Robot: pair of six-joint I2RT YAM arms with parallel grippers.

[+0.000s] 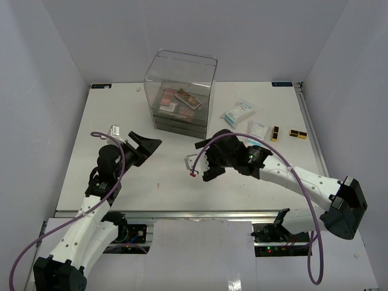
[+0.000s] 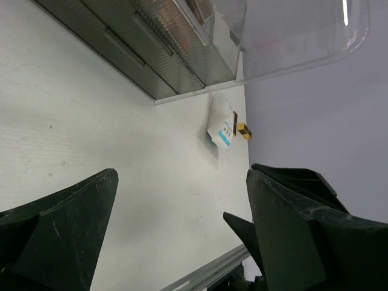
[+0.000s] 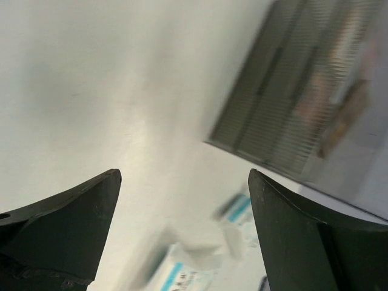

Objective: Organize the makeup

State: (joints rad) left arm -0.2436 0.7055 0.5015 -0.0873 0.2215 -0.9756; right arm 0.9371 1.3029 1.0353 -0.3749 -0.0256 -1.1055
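Pink, brown and orange palettes [image 1: 179, 100] lie inside the clear box, on top of its drawers. Two white-and-blue packets [image 1: 238, 111] [image 1: 259, 129] lie on the table to the right of the box, with two small black-and-gold items [image 1: 274, 133] [image 1: 297, 134] beside them. My left gripper [image 1: 147, 143] is open and empty, left of the box front; its wrist view shows the gripper [image 2: 182, 182] and a packet [image 2: 221, 127] far ahead. My right gripper [image 1: 206, 160] is open and empty, in front of the box. In its blurred wrist view the gripper [image 3: 182, 179] has the packets [image 3: 182, 273] beyond it.
The big clear plastic box [image 1: 182, 70] with dark drawers [image 1: 179, 121] stands at the back middle. It also shows in the left wrist view [image 2: 157, 60] and the right wrist view [image 3: 291, 115]. A small white camera mount sits on my left wrist. Grey walls enclose the table.
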